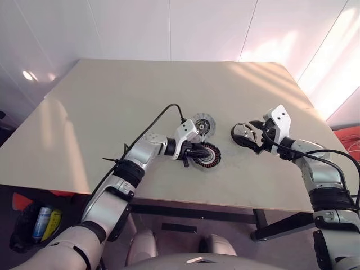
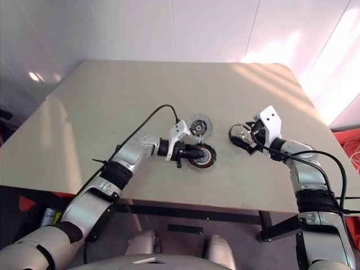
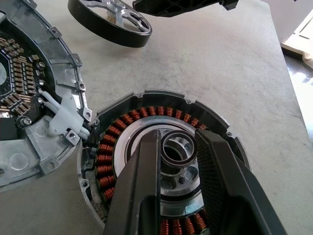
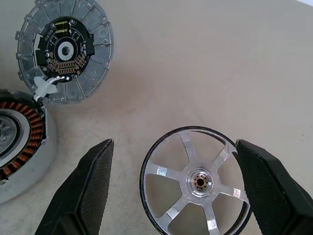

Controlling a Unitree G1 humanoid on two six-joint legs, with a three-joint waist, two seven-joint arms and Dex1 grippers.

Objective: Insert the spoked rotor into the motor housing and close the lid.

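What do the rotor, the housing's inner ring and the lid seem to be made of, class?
Rotor: bright metal spokes and hub, probably machined aluminium by their shine; the rim is matt black, material unclear.
Housing: a ring of copper-coloured wire coils, glossy orange, in a dull grey case, likely cast metal.
Lid: matt grey ribbed disc, metal or plastic; its dark centre looks like a circuit board.

Grey, copper and silver parts on a beige tabletop (image 1: 112,112)

Motor housing (image 3: 220,122): grey, copper-orange windings. Lid (image 4: 93,58): ribbed light grey, dark centre. Spoked rotor (image 4: 195,181): black rim, shiny silver spokes. Pincer fingers (image 4: 83,196): black.
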